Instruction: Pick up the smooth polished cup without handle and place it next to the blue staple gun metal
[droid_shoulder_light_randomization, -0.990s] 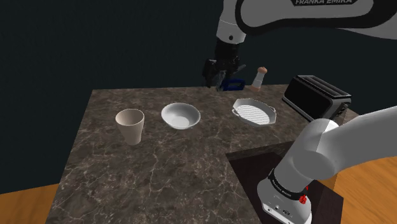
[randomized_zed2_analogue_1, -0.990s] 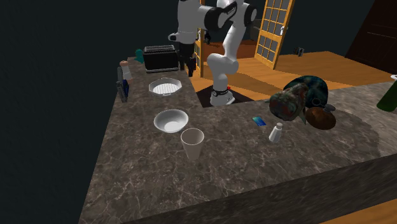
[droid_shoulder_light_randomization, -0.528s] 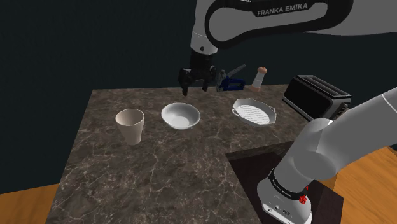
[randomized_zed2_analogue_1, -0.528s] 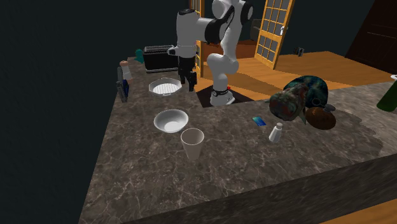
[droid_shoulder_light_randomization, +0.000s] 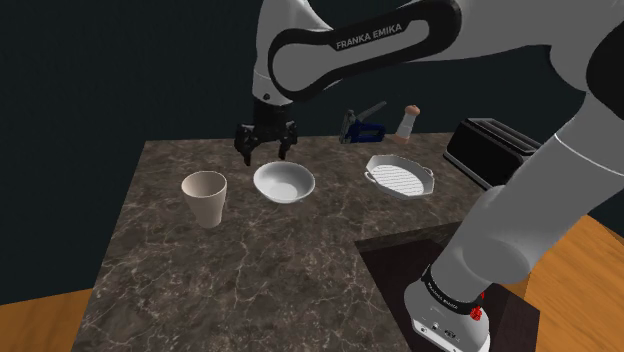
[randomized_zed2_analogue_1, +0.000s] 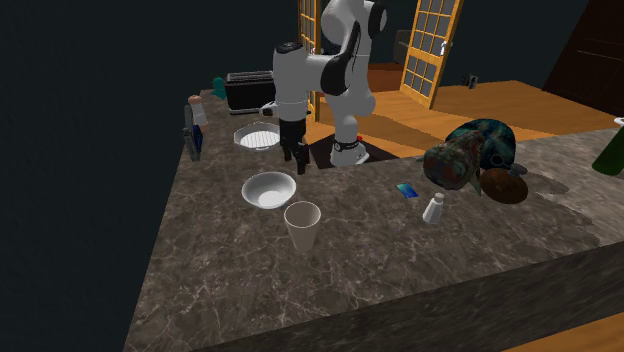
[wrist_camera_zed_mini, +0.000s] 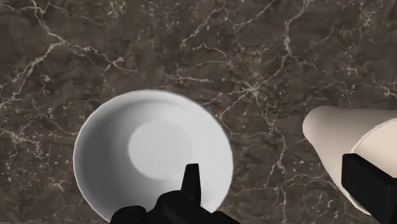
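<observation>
The gripper (droid_shoulder_light_randomization: 266, 152) hangs above the counter (droid_shoulder_light_randomization: 250, 280), close to its far edge in the shoulder view, over the gap between the cup (droid_shoulder_light_randomization: 204, 197) and the bowl (droid_shoulder_light_randomization: 284, 183). The fingers (wrist_camera_zed_mini: 191, 184) stand apart with nothing between them and touch no object. In the wrist view one finger overlaps the rim of the bowl (wrist_camera_zed_mini: 151, 156) and the other overlaps the cup (wrist_camera_zed_mini: 343, 137); dark veined counter (wrist_camera_zed_mini: 254, 63) shows between the two vessels. The cup is off-white, has no handle and stands upright, mouth up, on the counter toward the edge at the shoulder view's left, near the bowl but not touching it. The staple gun (droid_shoulder_light_randomization: 362, 125) is blue and lies at the far edge of the counter, well apart from the cup, with the bowl roughly between them. A shaker (droid_shoulder_light_randomization: 407, 122) stands just beside the staple gun at the same edge. A ridged dish (droid_shoulder_light_randomization: 400, 175) lies on the counter between the bowl and a toaster (droid_shoulder_light_randomization: 495, 150). The stand (droid_shoulder_light_randomization: 450, 315) sits at the counter's near corner at the shoulder view's right. In the second exterior view the gripper (randomized_zed2_analogue_1: 298, 163) points down over the counter (randomized_zed2_analogue_1: 230, 290) between the dish (randomized_zed2_analogue_1: 259, 136) and the bowl (randomized_zed2_analogue_1: 268, 189). The cup (randomized_zed2_analogue_1: 302, 225) stands just beyond the bowl, nearer the camera. The staple gun (randomized_zed2_analogue_1: 190, 135) and shaker (randomized_zed2_analogue_1: 197, 108) sit at the edge at that view's left.
</observation>
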